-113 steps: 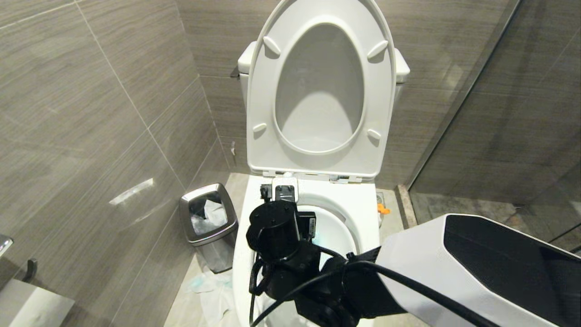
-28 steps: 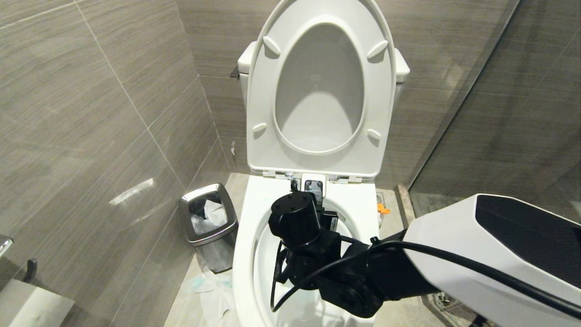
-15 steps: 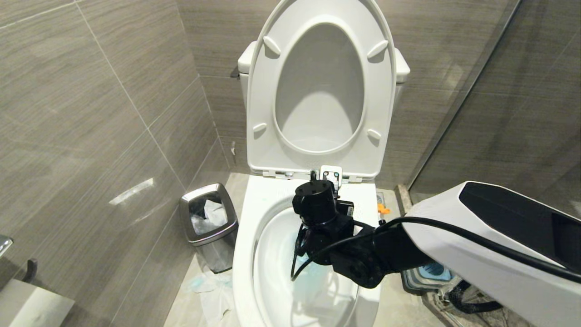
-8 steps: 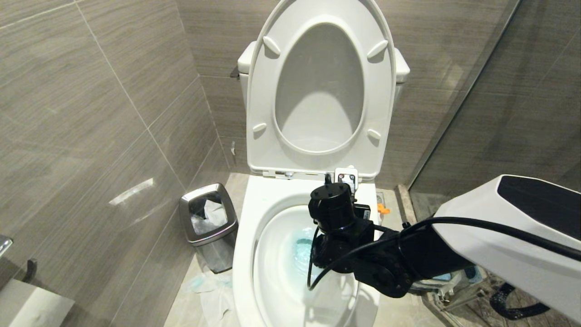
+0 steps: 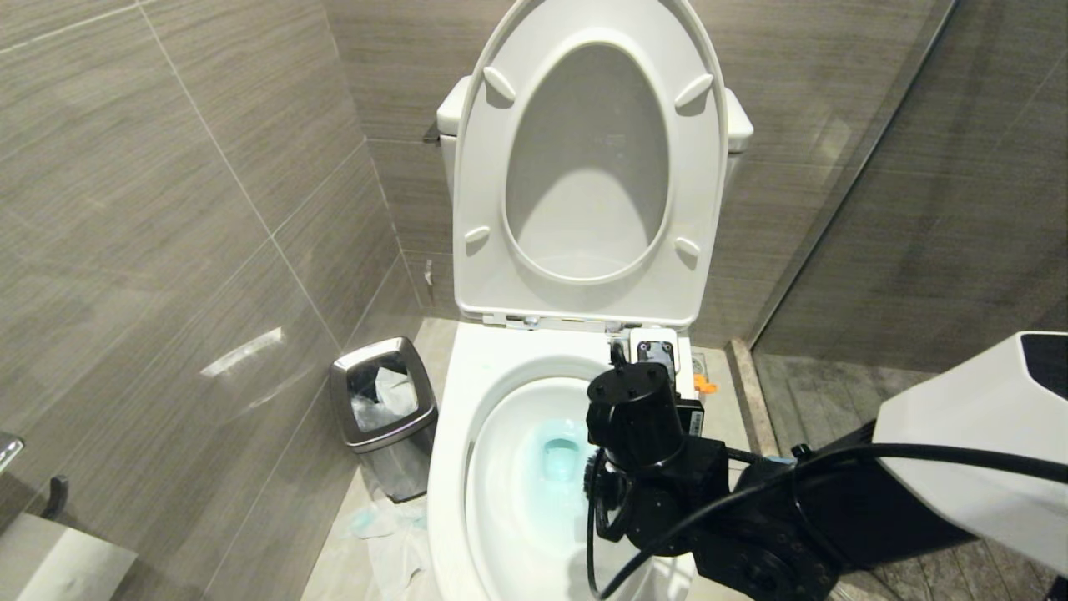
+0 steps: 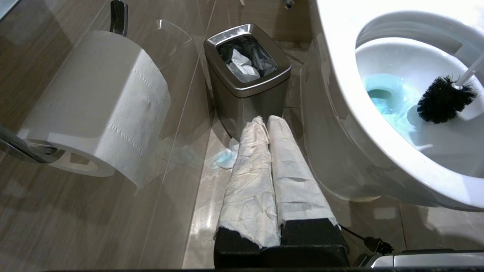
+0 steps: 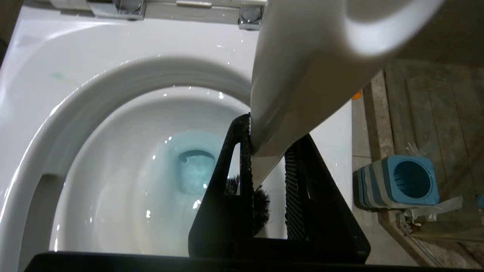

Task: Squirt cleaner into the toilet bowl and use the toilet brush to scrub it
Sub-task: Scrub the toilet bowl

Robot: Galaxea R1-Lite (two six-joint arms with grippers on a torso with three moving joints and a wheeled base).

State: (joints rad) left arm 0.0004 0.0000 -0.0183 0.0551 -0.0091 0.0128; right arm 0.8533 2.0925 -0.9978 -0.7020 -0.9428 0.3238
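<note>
Brush (image 6: 442,99) clamped by its white handle in right end effector (image 7: 266,196); black bristle head inside the bowl (image 5: 501,534), on the wall to the right of the blue water (image 5: 559,455), above it, not dipped. Over the last seconds the right arm has swung from the bowl's left across to its right rim, uncovering the blue-tinted pool. Judgement: cleaner is already in, scrubbing well under way, and this sweep may be finishing the right wall or starting the carry back.

Left end effector (image 6: 269,177) closed on nothing, fingers wrapped in paper, parked low left of the bowl, pointing at the bin (image 5: 384,413).

Holder (image 7: 401,181), blue and grey, on the floor right of the bowl, mouth open and empty.

Beyond the bowl, seat (image 5: 588,167) up against the tank.
</note>
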